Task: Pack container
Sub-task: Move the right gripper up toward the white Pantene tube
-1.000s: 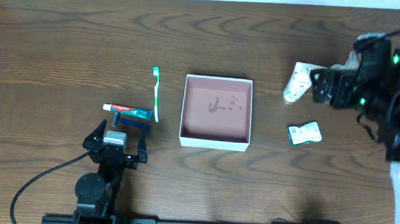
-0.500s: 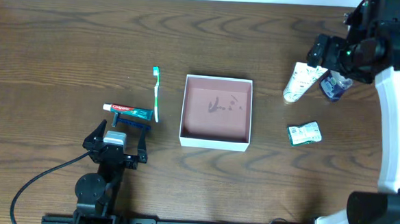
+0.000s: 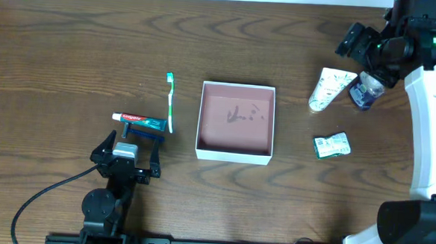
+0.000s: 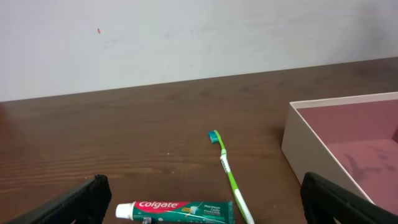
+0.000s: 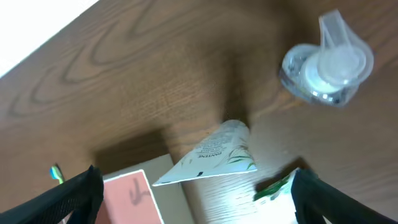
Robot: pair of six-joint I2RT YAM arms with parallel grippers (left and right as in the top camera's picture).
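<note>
The left jaws stand wide apart, low over the worktop [image 3: 72, 47], with nothing between them. Just ahead of them lies a Colgate toothpaste tube [image 4: 177, 210], with a dark blue item [image 3: 142, 135] between it and the jaws. A green toothbrush [image 4: 227, 171] lies ahead and slightly to their right. The container [image 3: 225, 133] sits further to the right of these jaws, open, its reddish floor bare apart from a dark scribble.

The right jaws are also spread wide, holding nothing, raised above the worktop. Beneath them, roughly midway between the tips, stands a white tube [image 5: 211, 155]. A small clear-capped bottle [image 5: 326, 65] stands just beyond it, and a green packet [image 5: 277, 185] lies near the tube.
</note>
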